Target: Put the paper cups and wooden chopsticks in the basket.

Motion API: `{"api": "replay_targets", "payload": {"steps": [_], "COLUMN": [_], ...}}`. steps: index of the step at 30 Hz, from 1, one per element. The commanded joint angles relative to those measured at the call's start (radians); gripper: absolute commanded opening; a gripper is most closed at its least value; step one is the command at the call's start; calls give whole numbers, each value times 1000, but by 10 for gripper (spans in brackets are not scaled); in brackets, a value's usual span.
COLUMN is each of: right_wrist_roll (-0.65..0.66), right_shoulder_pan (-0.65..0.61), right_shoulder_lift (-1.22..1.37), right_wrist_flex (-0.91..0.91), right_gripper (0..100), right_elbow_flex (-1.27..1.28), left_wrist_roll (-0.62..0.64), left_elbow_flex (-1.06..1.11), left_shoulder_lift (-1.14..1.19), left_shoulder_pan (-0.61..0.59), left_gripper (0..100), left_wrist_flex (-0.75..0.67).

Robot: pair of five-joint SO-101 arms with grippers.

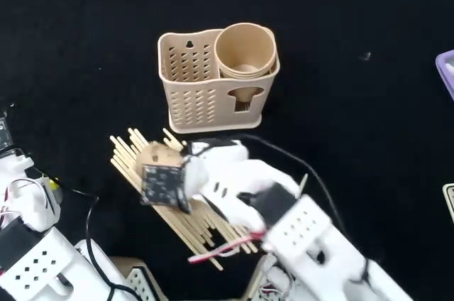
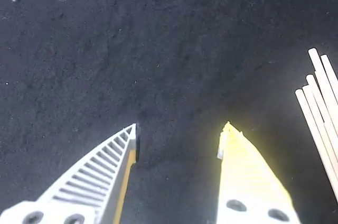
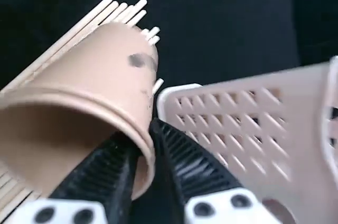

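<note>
Paper cup (image 3: 79,102) in transit, held tilted on its side just above the wooden chopsticks (image 1: 186,224) and close in front of the basket (image 1: 206,102). The right jaws pinch the cup's rim, one finger inside the mouth and one on the outer wall; a rim grip of this kind probably leaves the cup body free to be swung upright and dropped in.

The chopsticks lie as a loose fan on the black desk (image 1: 369,138), none yet in the basket. The basket stands upright behind them. Its one compartment holds stacked cups (image 1: 245,49) nested mouth-up, which suggests the held cup is meant to nest on top; the perforated compartment beside it looks vacant, likely reserved for the chopsticks.

The right arm (image 1: 284,223) reaches across the chopstick pile toward the basket. The left arm (image 1: 35,244) sits at the near corner of the desk. The left jaws are spread and hold nothing, hovering over bare desk with chopstick ends (image 2: 322,108) just to one side.
</note>
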Motion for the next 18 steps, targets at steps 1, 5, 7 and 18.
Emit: {"api": "replay_targets", "payload": {"steps": [1, 5, 7, 18], "right_wrist_roll": [-14, -21, -64, -249], "right_shoulder_pan": [26, 120, 181, 427], "right_shoulder_lift": [-183, -294, -303, 82], "right_wrist_flex": [144, 334, 384, 557], "right_gripper": [11, 11, 11, 11], "right_elbow_flex": [-51, -240, -377, -1109], "left_wrist_roll": [-8, -5, -3, -2], "left_elbow_flex": [-51, -42, -42, -42], "left_shoulder_lift": [-8, -6, -6, -2], "left_shoulder_pan": [51, 107, 131, 194], "left_gripper": [254, 254, 253, 252], "left_wrist_flex": [8, 6, 6, 6]}}
